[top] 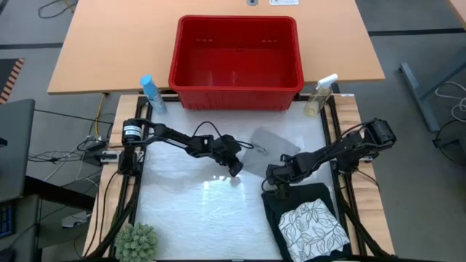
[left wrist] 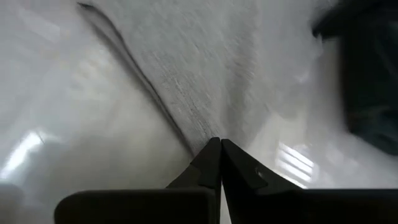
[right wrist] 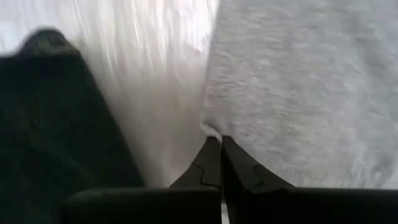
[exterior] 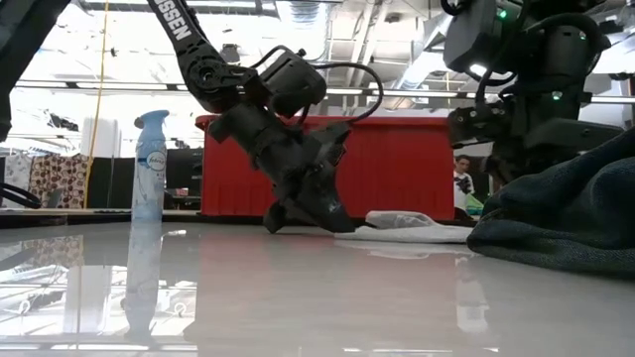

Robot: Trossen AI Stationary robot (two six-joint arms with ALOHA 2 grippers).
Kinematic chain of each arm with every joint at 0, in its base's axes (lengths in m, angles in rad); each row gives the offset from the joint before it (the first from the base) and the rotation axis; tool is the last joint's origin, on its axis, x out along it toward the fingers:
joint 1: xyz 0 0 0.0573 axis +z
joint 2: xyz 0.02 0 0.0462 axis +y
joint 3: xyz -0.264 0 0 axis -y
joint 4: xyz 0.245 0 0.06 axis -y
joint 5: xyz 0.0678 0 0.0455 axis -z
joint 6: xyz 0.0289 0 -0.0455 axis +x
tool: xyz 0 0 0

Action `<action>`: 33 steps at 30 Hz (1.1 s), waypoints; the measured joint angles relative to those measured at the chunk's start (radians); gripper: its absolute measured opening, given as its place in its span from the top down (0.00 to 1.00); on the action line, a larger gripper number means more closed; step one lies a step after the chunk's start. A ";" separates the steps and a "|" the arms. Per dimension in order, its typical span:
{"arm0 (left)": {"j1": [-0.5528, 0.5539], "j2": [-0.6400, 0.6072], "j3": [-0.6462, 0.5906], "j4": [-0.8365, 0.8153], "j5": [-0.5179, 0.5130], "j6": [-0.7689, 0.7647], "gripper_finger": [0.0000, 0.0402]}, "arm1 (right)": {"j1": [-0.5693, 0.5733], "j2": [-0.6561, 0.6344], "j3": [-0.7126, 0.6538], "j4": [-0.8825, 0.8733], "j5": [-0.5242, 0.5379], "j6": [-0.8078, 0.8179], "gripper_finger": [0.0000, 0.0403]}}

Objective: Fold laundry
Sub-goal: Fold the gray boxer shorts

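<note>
High view: jeans [top: 306,207] and leaf-print cloth [top: 313,227] stacked folded at 5 o'clock; grey cloth [top: 273,149] folded, pinched by left gripper [top: 234,172] and right gripper [top: 274,175].

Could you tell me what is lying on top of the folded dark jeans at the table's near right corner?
A white cloth with grey leaf print lies on the dark jeans, covering their middle. Only the jeans' edges show around it; whatever is beneath the jeans cannot be seen.
</note>
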 joint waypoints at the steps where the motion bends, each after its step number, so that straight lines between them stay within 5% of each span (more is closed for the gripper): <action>1: 0.000 -0.009 0.000 -0.003 0.018 -0.015 1.00 | -0.001 -0.004 0.006 -0.011 -0.010 -0.010 0.95; 10: 0.007 -0.168 -0.001 0.049 0.030 -0.001 1.00 | 0.004 -0.038 0.023 -0.104 -0.056 -0.063 0.95; 16: 0.046 -0.219 0.003 0.158 -0.298 0.377 1.00 | 0.045 -0.040 0.023 -0.106 -0.094 -0.134 0.95; 26: 0.087 -0.087 0.054 0.180 -0.105 0.560 1.00 | 0.064 -0.040 0.024 -0.115 -0.095 -0.215 0.95; 33: 0.073 0.034 0.184 0.058 -0.124 0.711 1.00 | 0.047 -0.041 0.025 -0.112 -0.095 -0.225 0.95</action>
